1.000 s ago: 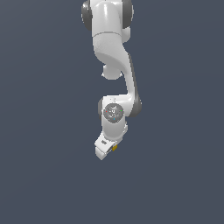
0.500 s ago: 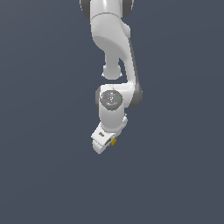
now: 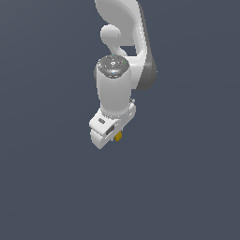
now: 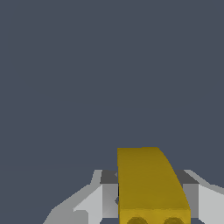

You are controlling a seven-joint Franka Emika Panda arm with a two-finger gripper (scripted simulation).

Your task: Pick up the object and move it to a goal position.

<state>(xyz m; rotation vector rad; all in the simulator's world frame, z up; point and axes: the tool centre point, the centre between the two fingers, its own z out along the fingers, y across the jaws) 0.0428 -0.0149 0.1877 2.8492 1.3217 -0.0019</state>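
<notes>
Arm nearer; block (image 4: 148, 183) between tool (image 4: 151, 197) fingers.

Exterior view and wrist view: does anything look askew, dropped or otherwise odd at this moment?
Nothing stands out. The yellow block sits between the fingers of the gripper, which appears shut on it; in the exterior view only a small part of it shows below the white hand. Nothing else is visible against the plain dark background.

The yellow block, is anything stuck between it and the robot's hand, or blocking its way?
Nothing visible. In the wrist view the yellow block sits right between the fingers of the hand, with nothing wedged in between. Around it both views show only plain dark background. No goal spot is marked, so the path there cannot be judged.
</notes>
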